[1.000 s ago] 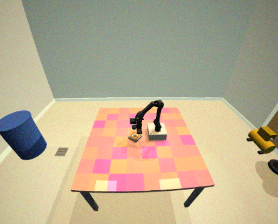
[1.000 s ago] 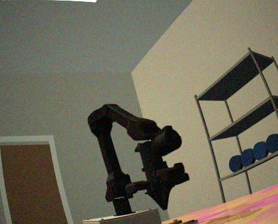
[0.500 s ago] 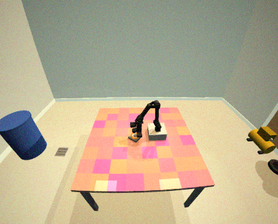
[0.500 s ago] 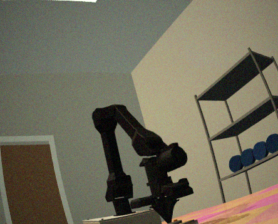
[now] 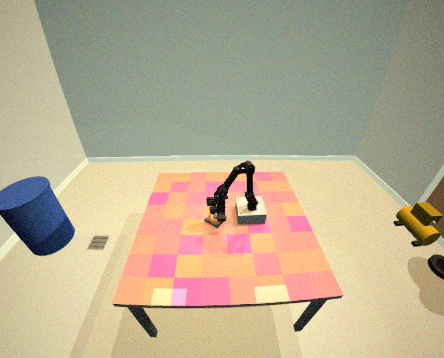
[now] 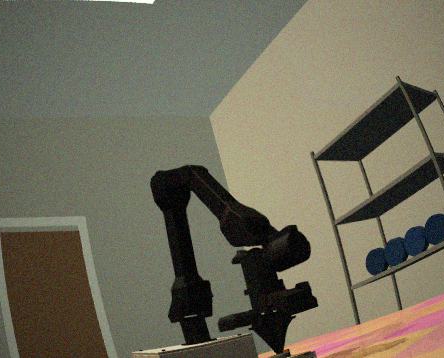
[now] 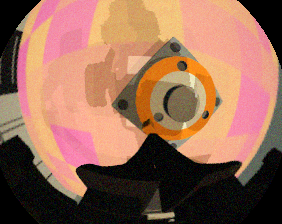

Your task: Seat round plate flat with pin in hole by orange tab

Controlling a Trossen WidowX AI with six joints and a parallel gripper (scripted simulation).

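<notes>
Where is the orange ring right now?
In the wrist view, the orange ring lies on its grey square base, just ahead of the shut gripper.

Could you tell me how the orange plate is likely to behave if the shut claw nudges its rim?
The plate looks stiff and ringed around a central post, so it would probably turn rather than slide. The shut claw offers one narrow tip, which might slip off the rounded rim.
</notes>
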